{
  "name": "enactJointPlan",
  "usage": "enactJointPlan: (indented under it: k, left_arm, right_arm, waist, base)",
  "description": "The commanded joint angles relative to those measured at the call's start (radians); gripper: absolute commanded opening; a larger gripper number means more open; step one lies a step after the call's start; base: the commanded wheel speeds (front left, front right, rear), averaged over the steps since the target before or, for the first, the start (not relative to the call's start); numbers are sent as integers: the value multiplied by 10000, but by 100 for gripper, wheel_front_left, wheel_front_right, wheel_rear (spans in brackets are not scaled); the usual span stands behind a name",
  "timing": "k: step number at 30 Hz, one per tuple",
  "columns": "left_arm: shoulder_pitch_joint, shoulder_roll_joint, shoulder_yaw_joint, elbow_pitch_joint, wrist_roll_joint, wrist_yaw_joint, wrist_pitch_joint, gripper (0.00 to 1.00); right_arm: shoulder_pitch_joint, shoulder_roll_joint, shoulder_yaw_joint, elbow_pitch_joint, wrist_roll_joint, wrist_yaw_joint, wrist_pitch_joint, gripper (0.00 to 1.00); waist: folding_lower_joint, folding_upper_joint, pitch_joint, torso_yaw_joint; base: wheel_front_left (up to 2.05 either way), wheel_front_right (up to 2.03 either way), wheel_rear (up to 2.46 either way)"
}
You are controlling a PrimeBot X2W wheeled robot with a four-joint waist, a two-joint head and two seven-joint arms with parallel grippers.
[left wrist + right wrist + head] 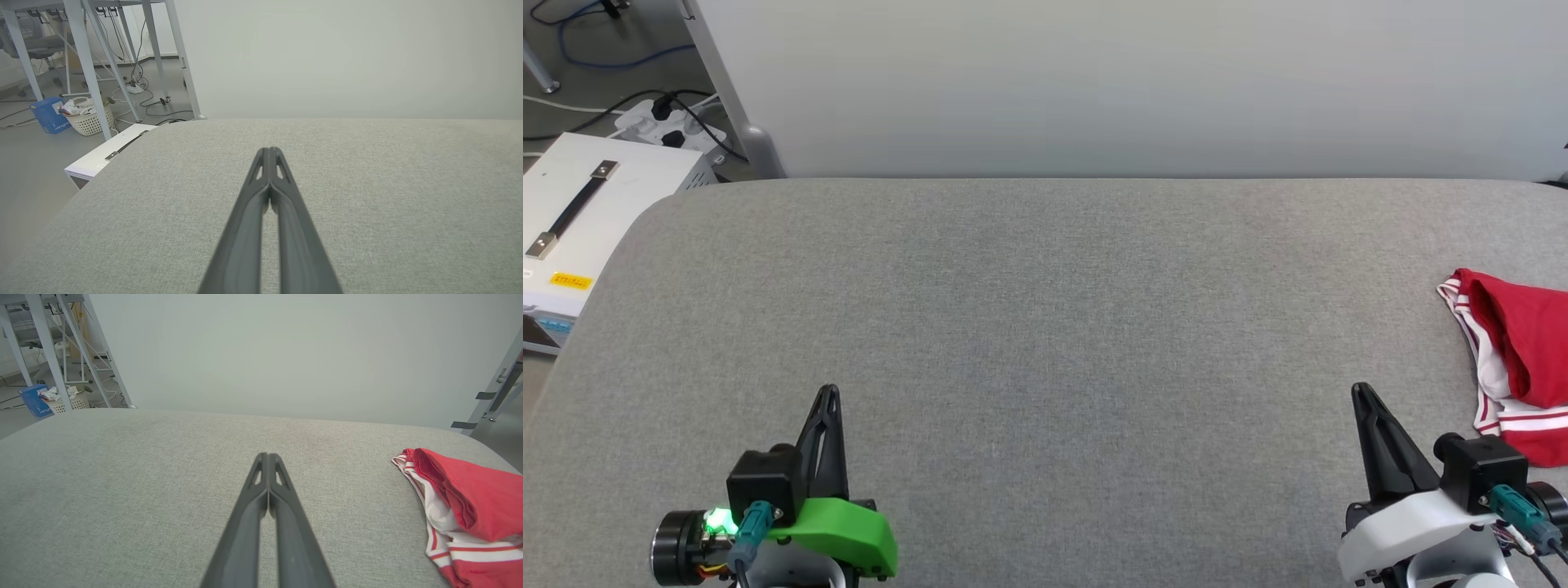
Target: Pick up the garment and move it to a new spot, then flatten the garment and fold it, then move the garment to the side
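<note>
**Both grippers shut over the grey cloth, jersey at the far right**

Nearest the head camera, the left gripper [827, 394] and the right gripper [1359, 390] sit at the near edge of the grey fabric-covered table [1045, 327]. Each has its two dark fingers pressed together, holding nothing. They are well apart from each other, tips pointing toward the far side.

The garment [1523, 351] lies at the table's right end as a folded bundle, red cloth on top with white and red-striped trim along its left and near edges. It sits to the right of the right gripper and apart from it, with plain grey cloth between them.

A pale wall panel [1094, 82] stands along the table's far edge. Off the left end sits a white case [580, 220] with a black handle and a yellow label, and beyond it a white power strip [662, 122] with black plugs. Farther left on the floor, among grey metal frame legs [88, 61], a white lattice basket [88, 118] holds crumpled pale items, just beside a blue carton [47, 116].
</note>
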Motion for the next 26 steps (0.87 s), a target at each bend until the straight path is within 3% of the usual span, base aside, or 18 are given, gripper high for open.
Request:
enactJointPlan:
  k: [1, 26]
  left_arm:
    - [-171, -43, 36, -45, 93, -20, 46, 0]
    - [-257, -111, 149, -121, 298, -64, 548, 0]
  right_arm:
    - [-185, 20, 4, -72, -94, -4, 45, 0]
    - [-305, 93, 8, -152, -479, -5, 528, 0]
  waist:
    - [0, 0, -2, -3]
    - [0, 0, -47, -66]
  base:
    - [0, 0, 0]
    - [0, 0, 0]
